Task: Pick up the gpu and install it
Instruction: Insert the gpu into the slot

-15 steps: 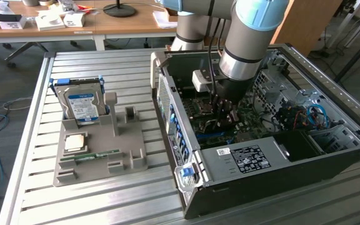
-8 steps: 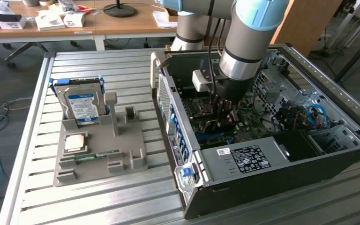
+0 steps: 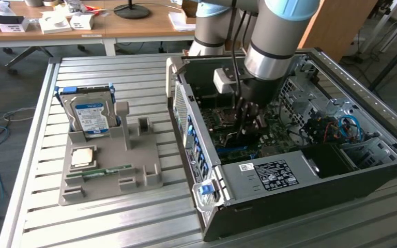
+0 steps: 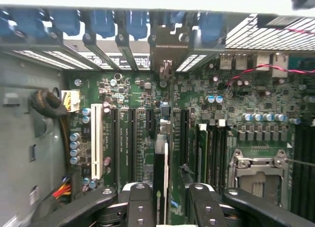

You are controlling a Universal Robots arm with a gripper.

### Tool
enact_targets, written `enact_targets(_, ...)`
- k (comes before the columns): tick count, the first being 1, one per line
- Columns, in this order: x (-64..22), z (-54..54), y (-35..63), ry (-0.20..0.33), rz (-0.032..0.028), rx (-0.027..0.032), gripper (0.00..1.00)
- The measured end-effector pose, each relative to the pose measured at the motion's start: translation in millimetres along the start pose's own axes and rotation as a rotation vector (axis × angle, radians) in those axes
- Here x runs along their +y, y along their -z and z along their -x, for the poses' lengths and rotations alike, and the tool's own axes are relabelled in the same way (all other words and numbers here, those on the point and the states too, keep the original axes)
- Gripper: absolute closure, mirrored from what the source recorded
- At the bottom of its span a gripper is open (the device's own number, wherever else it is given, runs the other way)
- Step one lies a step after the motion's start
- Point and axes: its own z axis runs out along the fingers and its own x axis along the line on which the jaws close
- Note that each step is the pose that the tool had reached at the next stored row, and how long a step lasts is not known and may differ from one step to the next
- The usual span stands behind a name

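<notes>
My gripper reaches down inside the open computer case, over the green motherboard. It is shut on the gpu, a slim card seen edge-on between the two black fingers. The card stands upright along a black expansion slot, in line with a metal bracket at the case's rear slot openings. How deep the card sits in the slot is hidden. In the exterior view the arm covers most of the card.
A grey holder at the exterior view's left carries a hard drive, a processor and a green memory stick. Inside the case are a labelled power supply, blue cables, a processor socket and a white slot.
</notes>
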Motion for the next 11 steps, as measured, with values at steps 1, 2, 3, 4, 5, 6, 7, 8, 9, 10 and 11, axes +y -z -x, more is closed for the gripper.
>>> enact_targets(1, 0.0, 0.1, 3.4, 0.000, 0.0001, 0.0001, 0.66)
enact_targets(2, 0.0, 0.2, 6.7, 0.000, 0.0000, 0.0001, 0.66)
enact_targets(3, 0.1, 0.3, 9.9, 0.000, 0.0000, 0.0000, 0.66)
enact_targets(4, 0.1, 0.4, 13.1, 0.000, 0.0000, -0.0001, 0.66)
enact_targets(5, 0.1, 0.4, 16.5, 0.000, 0.0000, 0.0000, 0.66)
enact_targets(6, 0.1, 0.5, 19.7, 0.000, 0.0000, 0.0000, 0.66)
enact_targets(7, 0.1, 0.6, 22.7, 0.000, 0.0000, 0.0001, 0.66)
enact_targets(8, 0.1, 0.7, 25.5, 0.000, 0.0000, 0.0000, 0.66)
enact_targets(9, 0.1, 0.8, 28.3, 0.000, 0.0000, 0.0000, 0.66)
enact_targets(10, 0.1, 0.9, 31.0, 0.000, 0.0000, 0.0000, 0.66)
enact_targets(11, 0.2, 1.0, 33.5, 0.000, -0.0001, -0.0001, 0.66)
